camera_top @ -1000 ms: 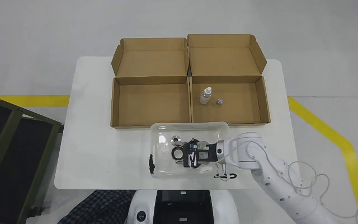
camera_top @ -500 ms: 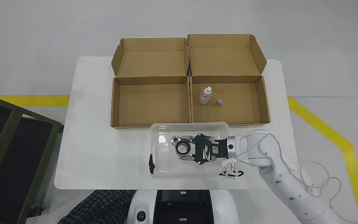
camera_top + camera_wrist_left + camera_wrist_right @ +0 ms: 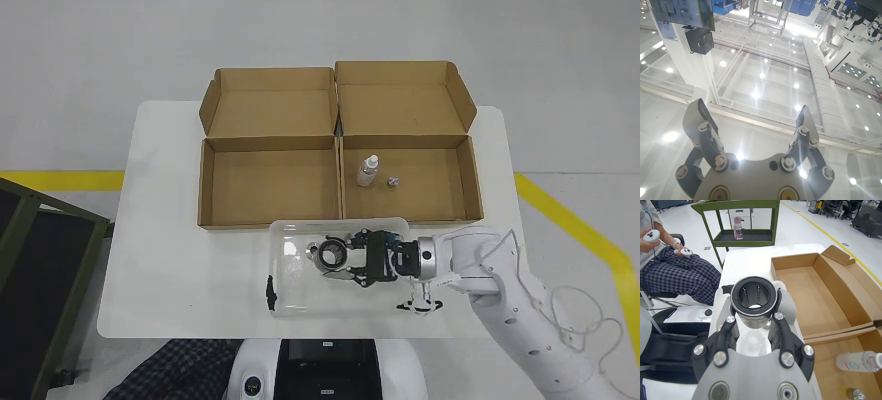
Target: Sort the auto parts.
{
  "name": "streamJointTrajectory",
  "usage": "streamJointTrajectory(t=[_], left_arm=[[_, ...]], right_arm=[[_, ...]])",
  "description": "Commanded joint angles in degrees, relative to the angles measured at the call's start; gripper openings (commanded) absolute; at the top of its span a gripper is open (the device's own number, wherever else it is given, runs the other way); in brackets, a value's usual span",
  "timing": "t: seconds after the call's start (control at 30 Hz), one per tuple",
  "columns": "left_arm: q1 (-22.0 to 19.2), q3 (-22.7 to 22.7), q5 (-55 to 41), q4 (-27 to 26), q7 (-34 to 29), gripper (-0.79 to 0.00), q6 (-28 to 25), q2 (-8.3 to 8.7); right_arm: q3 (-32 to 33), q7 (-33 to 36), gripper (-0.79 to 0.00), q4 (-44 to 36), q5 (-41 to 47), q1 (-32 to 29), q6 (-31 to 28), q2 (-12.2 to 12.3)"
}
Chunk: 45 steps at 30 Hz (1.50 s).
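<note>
My R claw (image 3: 755, 306) clamped on the steel bearing (image 3: 751, 317), just over the clear tray (image 3: 292, 292) on the bench (image 3: 170, 200), L claw (image 3: 751, 106) apart, aimed at ceiling (image 3: 772, 75), bottle (image 3: 369, 170) + small part (image 3: 393, 182) already in R box (image 3: 435, 190), so I reckon we're early on, bearing not yet boxed.

Bottle (image 3: 853, 362) tip beyond right wrist view's edge

White arm (image 3: 512, 312), grey-black end effector (image 3: 755, 302), silver screws (image 3: 730, 319)
</note>
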Motion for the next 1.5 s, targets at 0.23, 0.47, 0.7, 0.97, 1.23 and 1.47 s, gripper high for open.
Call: streamJointTrajectory(t=[0.23,0.47,0.7,0.97,1.23,1.47], left_arm=[[0.0,0.0,0.0,0.0,0.0,0.0,0.0,0.0],[0.0,0.0,0.0,0.0,0.0,0.0,0.0,0.0],[0.0,0.0,0.0,0.0,0.0,0.0,0.0,0.0],[0.0,0.0,0.0,0.0,0.0,0.0,0.0,0.0],[0.0,0.0,0.0,0.0,0.0,0.0,0.0,0.0],[0.0,0.0,0.0,0.0,0.0,0.0,0.0,0.0]], right_arm=[[1.4,-1.4,-0.785,0.5,2.3,0.3,0.2,0.2],[1.8,-2.1,-0.785,0.8,3.6,0.7,0.3,0.2],[2.4,-2.7,-0.785,1.0,4.4,0.9,0.6,0.2],[2.2,-3.4,-0.785,1.5,5.6,1.3,0.5,0.1],[1.5,-2.0,-0.785,0.5,4.3,2.0,5.3,-0.2],[-0.7,1.1,-0.785,0.2,3.4,4.5,12.7,-1.1]])
